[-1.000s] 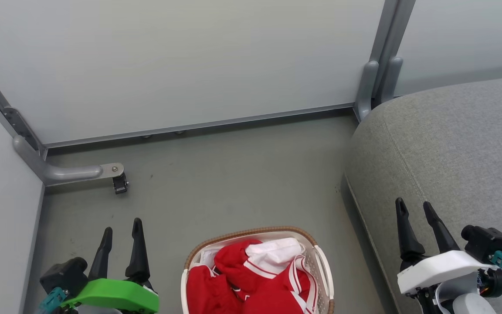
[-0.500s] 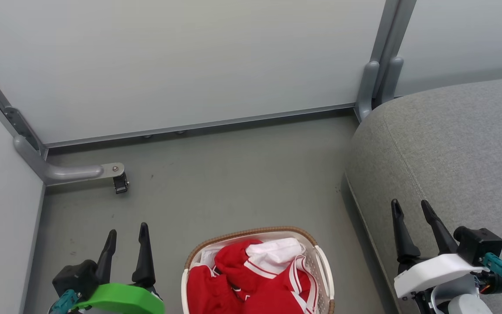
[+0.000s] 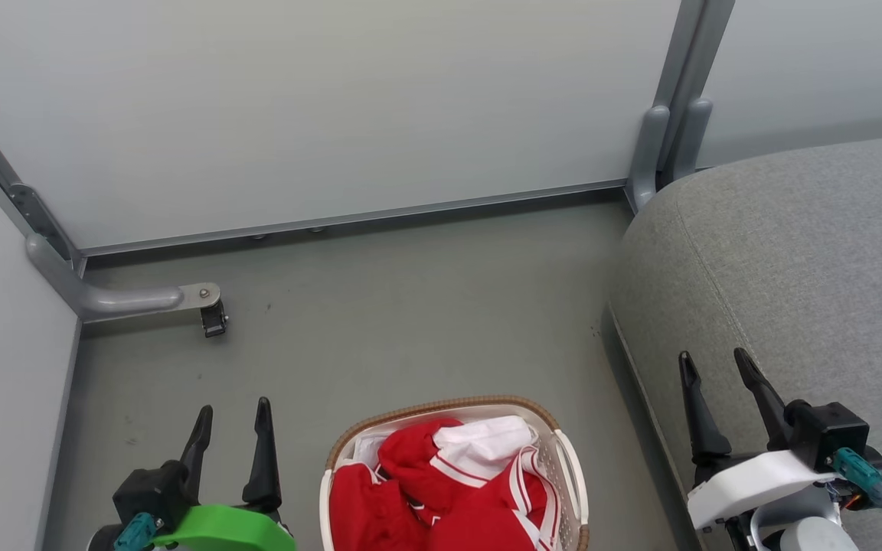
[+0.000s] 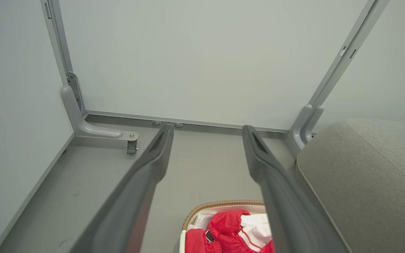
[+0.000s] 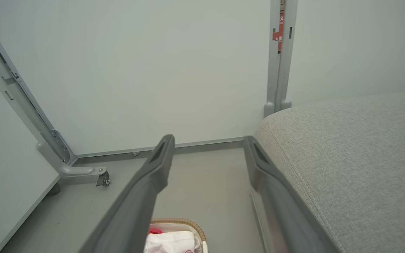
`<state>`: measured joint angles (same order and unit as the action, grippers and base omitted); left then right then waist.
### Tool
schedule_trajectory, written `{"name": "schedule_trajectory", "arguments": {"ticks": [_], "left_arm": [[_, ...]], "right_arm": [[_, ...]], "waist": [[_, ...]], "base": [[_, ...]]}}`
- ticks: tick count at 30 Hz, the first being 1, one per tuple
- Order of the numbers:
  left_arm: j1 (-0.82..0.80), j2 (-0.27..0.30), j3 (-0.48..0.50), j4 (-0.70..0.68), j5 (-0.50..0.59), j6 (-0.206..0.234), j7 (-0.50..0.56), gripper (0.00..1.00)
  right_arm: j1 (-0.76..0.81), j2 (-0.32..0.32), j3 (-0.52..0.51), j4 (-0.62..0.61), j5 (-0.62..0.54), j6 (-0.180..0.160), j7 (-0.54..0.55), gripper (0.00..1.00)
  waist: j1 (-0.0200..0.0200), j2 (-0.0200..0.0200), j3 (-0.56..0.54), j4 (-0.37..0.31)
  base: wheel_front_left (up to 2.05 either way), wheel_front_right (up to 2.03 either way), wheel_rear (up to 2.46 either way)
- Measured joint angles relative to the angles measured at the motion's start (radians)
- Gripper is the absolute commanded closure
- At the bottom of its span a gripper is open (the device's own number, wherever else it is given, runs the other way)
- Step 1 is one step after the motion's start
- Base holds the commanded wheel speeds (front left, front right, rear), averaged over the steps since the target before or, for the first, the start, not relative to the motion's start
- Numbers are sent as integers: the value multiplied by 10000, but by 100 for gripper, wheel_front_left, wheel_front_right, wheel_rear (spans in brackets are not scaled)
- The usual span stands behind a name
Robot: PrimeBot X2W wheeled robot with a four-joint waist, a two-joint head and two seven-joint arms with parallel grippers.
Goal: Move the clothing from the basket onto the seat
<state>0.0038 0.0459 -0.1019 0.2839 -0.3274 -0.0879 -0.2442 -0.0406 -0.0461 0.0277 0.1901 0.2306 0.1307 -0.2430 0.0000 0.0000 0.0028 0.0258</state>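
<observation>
Clothing [image 3: 441,490] all in the basket [image 3: 441,404]; both grippers wide, nothing held.
Basket stands on the floor [image 3: 410,306] near its right edge, just beside the seat [image 3: 793,268]. Left gripper [image 3: 234,406] is left of the basket, right gripper [image 3: 713,356] over the seat's left edge. Risks, my read: the red garments lie crumpled and interlaced, so one pinch may lift several or haul up the white liner. Striped trim could snag the perforated plastic wall and drag the light basket. Soft fabric may slip off narrow, hard, tapered fingers. A drop on the seat's rounded edge could slide off. Basket: oval, brown woven rim. Seat: coarse grey weave, stitched seam.
</observation>
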Motion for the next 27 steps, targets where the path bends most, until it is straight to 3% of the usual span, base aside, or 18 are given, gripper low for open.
{"name": "schedule_trajectory", "arguments": {"ticks": [11, 27], "left_arm": [[2, 6, -130, 169, 575, 48, -176, 0], [-4, 8, -167, 527, 464, 77, -203, 0]], "right_arm": [[3, -10, 69, 27, -667, 0, -186, 0], [22, -12, 77, 115, -667, 0, -186, 0]], "waist": [[0, 0, 24, 6], [0, 0, 66, 14]], "base": [[0, 0, 0], [0, 0, 0]]}}
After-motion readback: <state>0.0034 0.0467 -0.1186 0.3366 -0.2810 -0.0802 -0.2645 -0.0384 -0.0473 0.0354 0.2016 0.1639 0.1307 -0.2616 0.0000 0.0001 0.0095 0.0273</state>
